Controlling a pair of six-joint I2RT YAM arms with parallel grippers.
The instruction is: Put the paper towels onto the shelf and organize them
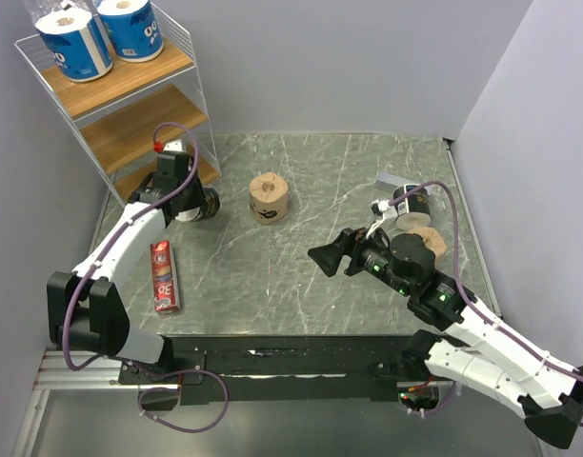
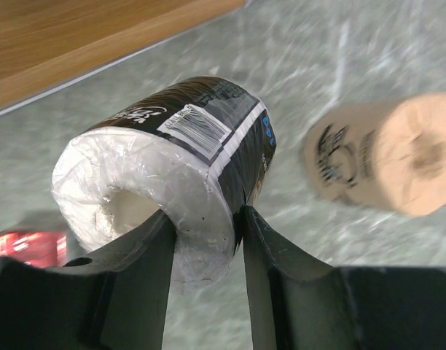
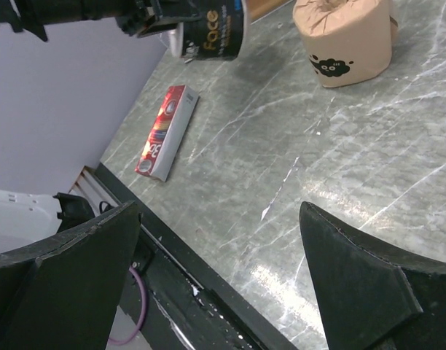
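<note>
My left gripper (image 1: 198,203) is shut on a black-wrapped roll (image 2: 201,138), one finger inside its hollow core and one outside, pinching the wall. It holds the roll well above the table beside the shelf's (image 1: 130,114) lowest board. Two blue-wrapped rolls (image 1: 74,43) (image 1: 130,29) stand on the top board. A tan roll (image 1: 269,197) stands mid-table; it also shows in the right wrist view (image 3: 347,36). A second black roll (image 1: 412,202) and a second tan roll (image 1: 430,238) sit at the right, partly hidden by my right arm. My right gripper (image 1: 325,257) is open and empty above the table.
A flat red box (image 1: 165,276) lies on the table near my left arm. A small grey flat block (image 1: 392,181) lies at the back right. Grey walls close in the table on the left, back and right. The dark front rail (image 3: 208,292) runs below my right gripper.
</note>
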